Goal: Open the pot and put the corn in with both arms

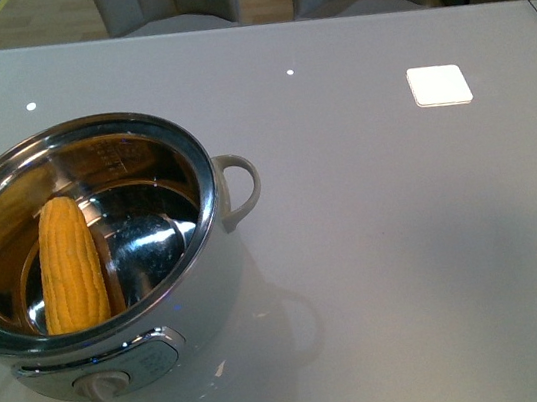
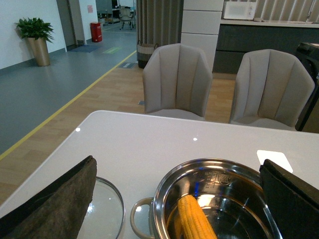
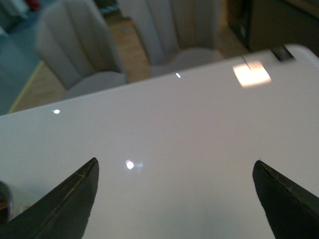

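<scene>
Room: an open office or showroom floor, with two padded grey chairs point(image 2: 178, 79) behind a pale glossy table point(image 1: 406, 241).
Corn point(image 1: 69, 266): lies inside the pot, leaning against the inner wall on the pot's left side, long axis running front to back, tip toward the far rim.
Pot point(image 1: 203, 302): open, on the near left part of the table, knob panel facing the robot, one white loop handle on its right.
Lid point(image 2: 107, 209): a glass lid rests flat on the table just beside the pot, on its left.
Left gripper point(image 2: 177, 199): jaws spread wide, empty, above the pot's near edge; the nearer arm.
Right gripper point(image 3: 174, 199): jaws spread wide, empty, over bare table right of the pot.
Task judgement: appears complete; nothing left to reach.
Writing: faint marks inside the pot wall, unreadable; no brand visible.
</scene>
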Tool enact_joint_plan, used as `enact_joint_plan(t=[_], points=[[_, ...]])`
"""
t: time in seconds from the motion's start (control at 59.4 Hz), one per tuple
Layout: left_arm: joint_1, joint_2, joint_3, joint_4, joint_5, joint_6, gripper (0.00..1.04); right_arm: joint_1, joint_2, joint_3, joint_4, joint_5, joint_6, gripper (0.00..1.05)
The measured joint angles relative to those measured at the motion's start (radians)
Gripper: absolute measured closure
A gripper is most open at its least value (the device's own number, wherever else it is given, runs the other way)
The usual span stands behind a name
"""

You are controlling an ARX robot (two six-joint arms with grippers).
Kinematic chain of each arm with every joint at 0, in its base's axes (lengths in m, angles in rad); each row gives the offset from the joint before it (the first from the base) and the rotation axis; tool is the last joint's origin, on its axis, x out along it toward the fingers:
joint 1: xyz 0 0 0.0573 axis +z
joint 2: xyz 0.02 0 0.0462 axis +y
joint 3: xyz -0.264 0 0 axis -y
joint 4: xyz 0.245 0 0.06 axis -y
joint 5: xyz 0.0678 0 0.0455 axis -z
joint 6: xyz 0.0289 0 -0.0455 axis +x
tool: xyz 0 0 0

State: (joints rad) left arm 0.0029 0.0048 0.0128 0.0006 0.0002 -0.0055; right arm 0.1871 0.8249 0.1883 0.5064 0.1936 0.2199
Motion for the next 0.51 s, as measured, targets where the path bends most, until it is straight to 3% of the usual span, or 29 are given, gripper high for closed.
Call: enact_joint_plan(t=[0.101, 0.32, 0.438, 0.505], points=[[0.000, 0.000, 0.000, 0.000, 0.000, 0.000, 0.07, -0.032, -0.060, -0.060, 0.114, -0.047, -0.133, 0.43], [0.000, 0.000, 0.000, 0.000, 0.000, 0.000, 0.07, -0.083, -0.176, -0.115, 0.054, -0.093, -0.197, 0.80], [0.000, 0.000, 0.000, 0.000, 0.000, 0.000, 0.07, -0.168, -0.250, -0.134, 0.005, -0.184, -0.209, 1.02], [0.000, 0.000, 0.000, 0.000, 0.000, 0.000, 0.07, -0.182, -0.280, -0.142, -0.018, -0.186, -0.213, 1.03]])
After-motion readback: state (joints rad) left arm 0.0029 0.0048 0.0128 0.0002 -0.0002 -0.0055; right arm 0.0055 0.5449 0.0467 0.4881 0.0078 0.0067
